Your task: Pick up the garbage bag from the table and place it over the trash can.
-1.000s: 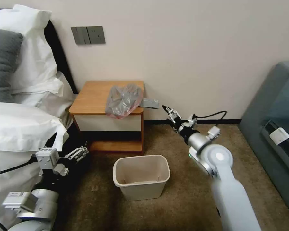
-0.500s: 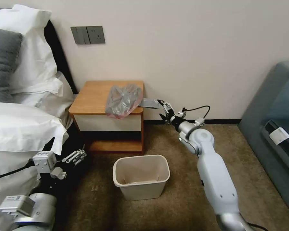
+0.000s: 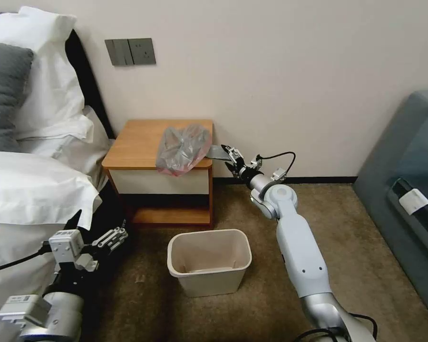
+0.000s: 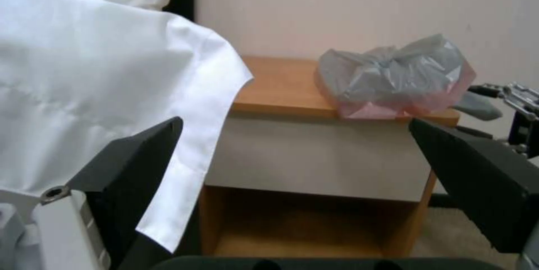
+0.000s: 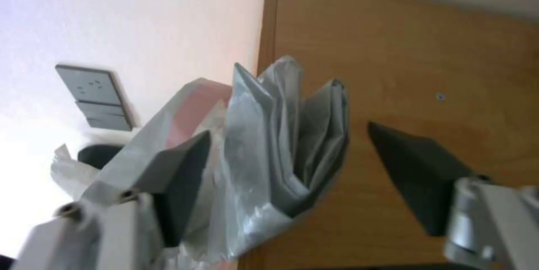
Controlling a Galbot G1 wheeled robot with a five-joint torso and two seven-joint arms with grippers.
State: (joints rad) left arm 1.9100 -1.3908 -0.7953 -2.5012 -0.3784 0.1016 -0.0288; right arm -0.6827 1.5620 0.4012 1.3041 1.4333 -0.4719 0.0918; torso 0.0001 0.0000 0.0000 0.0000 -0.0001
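Garbage bag (image 3: pixel 183 147) crumpled on nightstand (image 3: pixel 138 142) front-right corner w/ grey tail overhanging right edge, flanked by spread fingers of right gripper (image 3: pixel 229 156); left gripper (image 3: pixel 110 237) spread, low beside bed (image 3: pixel 28 185); trash can (image 3: pixel 209 261) on carpet (image 3: pixel 271 266) below.

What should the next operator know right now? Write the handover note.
Right gripper: fingers open around the garbage bag tail sticking off the table side, not closed.
Left gripper: open, parked low beside the bed.
Bag lies crumpled on the tabletop, pink edge over the front.
Trash can stands unlined on the carpet in front of the table.
Done: approach. Left: grasp, lift, fit over can.
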